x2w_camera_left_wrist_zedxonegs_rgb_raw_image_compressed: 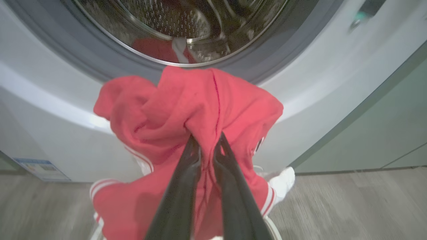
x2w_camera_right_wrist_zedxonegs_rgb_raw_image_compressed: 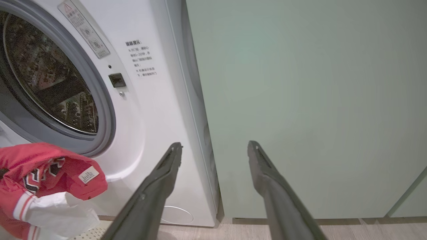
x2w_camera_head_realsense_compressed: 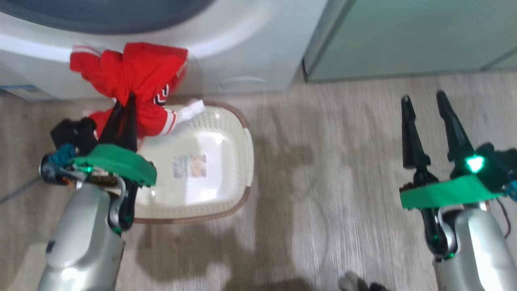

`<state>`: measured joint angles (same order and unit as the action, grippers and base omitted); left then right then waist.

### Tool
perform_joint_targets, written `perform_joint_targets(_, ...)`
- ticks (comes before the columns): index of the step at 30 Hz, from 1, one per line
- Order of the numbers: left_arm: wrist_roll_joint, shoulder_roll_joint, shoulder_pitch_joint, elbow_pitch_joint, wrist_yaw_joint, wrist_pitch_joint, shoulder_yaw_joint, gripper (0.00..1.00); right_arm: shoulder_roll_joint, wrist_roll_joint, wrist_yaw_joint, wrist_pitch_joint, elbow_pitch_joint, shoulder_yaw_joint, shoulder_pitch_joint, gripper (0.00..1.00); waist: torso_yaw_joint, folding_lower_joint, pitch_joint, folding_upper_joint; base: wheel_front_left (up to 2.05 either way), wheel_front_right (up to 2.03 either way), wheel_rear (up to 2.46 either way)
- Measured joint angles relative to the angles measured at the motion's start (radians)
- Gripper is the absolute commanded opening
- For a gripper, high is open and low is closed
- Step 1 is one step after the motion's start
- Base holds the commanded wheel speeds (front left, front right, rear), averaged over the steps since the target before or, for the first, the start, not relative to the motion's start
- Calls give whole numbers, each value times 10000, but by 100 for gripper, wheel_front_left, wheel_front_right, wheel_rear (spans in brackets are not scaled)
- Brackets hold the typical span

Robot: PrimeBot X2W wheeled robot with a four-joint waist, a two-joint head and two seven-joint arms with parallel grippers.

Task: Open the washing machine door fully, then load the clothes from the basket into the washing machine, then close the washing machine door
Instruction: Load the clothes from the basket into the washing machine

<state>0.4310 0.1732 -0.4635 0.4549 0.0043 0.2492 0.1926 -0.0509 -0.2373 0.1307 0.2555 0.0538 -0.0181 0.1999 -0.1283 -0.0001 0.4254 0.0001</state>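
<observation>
Gripping the red jersey [x2w_camera_left_wrist_zedxonegs_rgb_raw_image_compressed: 200, 110] in my left gripper [x2w_camera_left_wrist_zedxonegs_rgb_raw_image_compressed: 206, 141], the open drum [x2w_camera_left_wrist_zedxonegs_rgb_raw_image_compressed: 186, 30] of the washing machine [x2w_camera_left_wrist_zedxonegs_rgb_raw_image_compressed: 317, 100] lying just beyond it — my right gripper [x2w_camera_head_realsense_compressed: 423, 97] gapes empty, well to the right.

A pale grey-brown floor of wood-grain planks [x2w_camera_head_realsense_compressed: 323, 161] runs up to a tall, smooth, pale green cabinet front [x2w_camera_head_realsense_compressed: 404, 36]. A narrow dark strip [x2w_camera_right_wrist_zedxonegs_rgb_raw_image_compressed: 300, 220] lines the cabinet's foot where it meets the floor, and a thin seam [x2w_camera_right_wrist_zedxonegs_rgb_raw_image_compressed: 405, 191] sets off a second panel at one side. Soft light lays blurred grey shadows [x2w_camera_head_realsense_compressed: 194, 250] across the planks.
</observation>
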Motion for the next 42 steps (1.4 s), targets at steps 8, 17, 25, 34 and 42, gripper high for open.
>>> perform_joint_targets(8,-569,69,1526,-2876,629,-52,228,0,0,104,0,-276,29,-244,-661,100,552,0,-1483,0,0,0,0)
perform_joint_targets(17,-905,324,3145,-4562,1298,-646,387,0,2,105,0,-577,-77,-290,-1484,100,612,0,-2601,0,0,0,0)
perform_joint_targets(25,-905,374,4191,-5043,1653,-825,449,0,6,86,0,-700,-267,-374,-2158,100,494,0,-3166,0,0,0,0)
perform_joint_targets(34,-876,493,4419,-5179,1745,-982,481,0,12,88,0,-886,-512,-360,-2406,100,454,0,-3466,0,0,0,0)
perform_joint_targets(42,-876,493,4420,-5179,1745,-982,570,0,23,86,0,-886,-554,-353,-2478,100,507,0,-3442,0,0,0,0)
